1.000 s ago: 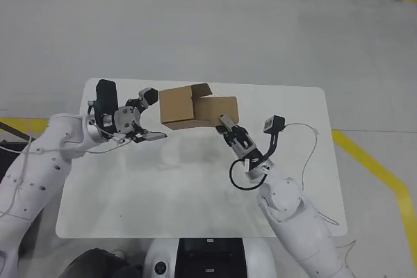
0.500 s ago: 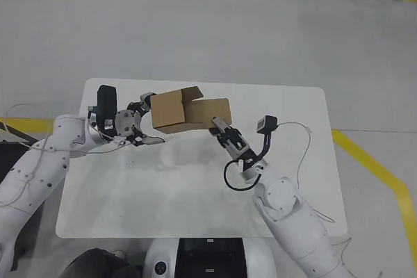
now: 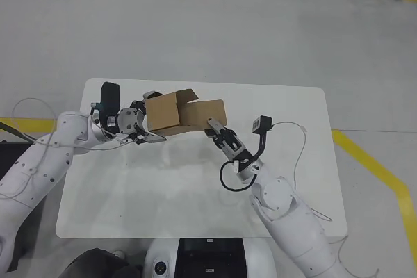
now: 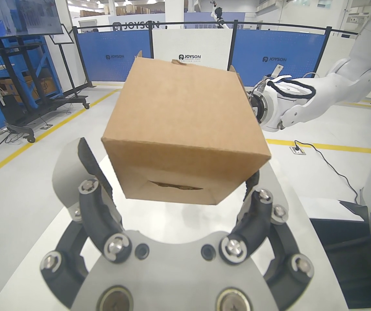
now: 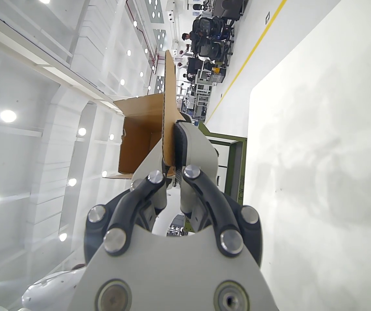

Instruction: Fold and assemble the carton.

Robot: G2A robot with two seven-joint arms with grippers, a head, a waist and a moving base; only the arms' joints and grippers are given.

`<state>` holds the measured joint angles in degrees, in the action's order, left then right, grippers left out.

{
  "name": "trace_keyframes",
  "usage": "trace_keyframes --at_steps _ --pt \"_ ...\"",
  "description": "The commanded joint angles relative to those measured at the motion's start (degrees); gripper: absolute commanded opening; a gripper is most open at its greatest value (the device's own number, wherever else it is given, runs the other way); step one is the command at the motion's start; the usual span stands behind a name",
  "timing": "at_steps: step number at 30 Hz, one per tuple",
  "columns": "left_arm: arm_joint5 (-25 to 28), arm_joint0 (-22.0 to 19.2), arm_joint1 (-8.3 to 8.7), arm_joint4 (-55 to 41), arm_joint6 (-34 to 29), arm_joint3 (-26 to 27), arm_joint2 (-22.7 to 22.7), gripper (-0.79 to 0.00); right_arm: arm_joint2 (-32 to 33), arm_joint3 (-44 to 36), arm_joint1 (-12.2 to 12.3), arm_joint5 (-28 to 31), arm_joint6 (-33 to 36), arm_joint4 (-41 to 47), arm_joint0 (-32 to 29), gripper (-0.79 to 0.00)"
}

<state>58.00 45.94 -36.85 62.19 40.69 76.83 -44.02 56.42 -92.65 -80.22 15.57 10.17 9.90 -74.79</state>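
A brown carton (image 3: pixel 184 115) hangs above the far left part of the white table (image 3: pixel 292 160), with flaps standing open at its right end. My right gripper (image 3: pixel 214 128) is shut on a flap at the carton's right end; in the right wrist view the gripper (image 5: pixel 174 143) pinches the cardboard edge of the carton (image 5: pixel 137 137). My left gripper (image 3: pixel 143 119) is open at the carton's left end. In the left wrist view the closed face of the carton (image 4: pixel 185 124) sits between the spread fingers (image 4: pixel 86 163) of that gripper (image 4: pixel 167 163).
The table's front half and right side are bare white surface. A black cable (image 3: pixel 229 177) loops off the right forearm. The table's far edge (image 3: pixel 208 83) runs just behind the carton. The right arm (image 4: pixel 305 98) shows beyond the carton.
The right gripper has carried the carton leftward, and its left end now sits between the open left fingers. The left arm shifted slightly.
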Motion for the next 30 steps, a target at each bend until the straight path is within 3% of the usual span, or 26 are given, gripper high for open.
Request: trace_keyframes --at_steps 1,4,7,10,13,19,20,21,22,23,30 --pt "0.0 -0.3 0.06 0.0 0.2 -0.2 0.5 0.0 0.0 0.2 -0.1 0.1 0.0 0.0 0.0 -0.785" --pt "0.0 -0.8 0.19 -0.1 0.8 -0.2 1.3 -0.157 0.0 0.3 -0.1 0.1 0.1 0.1 0.0 -0.785" --pt "0.0 -1.1 0.32 -0.5 1.2 -0.3 2.1 -0.228 0.1 0.5 -0.2 0.1 0.2 0.3 0.0 -0.785" --pt "0.0 -1.4 0.46 -1.8 1.5 -0.3 2.9 -0.4 0.2 0.6 -0.3 0.3 0.2 0.5 0.0 -0.785" --pt "0.0 -2.0 0.72 -2.8 1.2 -0.2 3.7 -0.434 0.2 0.7 -0.4 0.4 0.4 0.7 0.0 -0.785" --pt "0.0 -2.8 1.1 -4.0 0.9 -0.4 4.8 -0.431 0.3 0.9 -0.5 0.5 0.6 0.8 0.2 -0.785" --pt "0.0 -3.0 1.16 -4.2 0.9 -0.4 5.0 -0.431 0.3 0.9 -0.6 0.5 0.6 0.8 0.2 -0.656" --pt "0.0 -3.2 1.24 -4.5 1.0 -0.5 5.1 -0.428 0.3 0.9 -0.6 0.5 0.6 0.9 0.2 -0.453" --pt "0.0 -3.3 1.28 -4.6 1.0 -0.5 5.2 -0.425 0.3 1.0 -0.6 0.5 0.5 1.0 0.2 -0.037" --pt "0.0 -3.4 1.34 -4.9 1.0 -0.7 5.3 -0.428 0.4 0.9 -0.7 0.4 0.5 1.1 0.2 0.0" --pt "0.0 -4.5 1.6 -6.6 -0.4 -2.8 6.2 -0.416 2.5 0.0 -0.5 1.7 -0.1 2.2 -1.0 0.0"
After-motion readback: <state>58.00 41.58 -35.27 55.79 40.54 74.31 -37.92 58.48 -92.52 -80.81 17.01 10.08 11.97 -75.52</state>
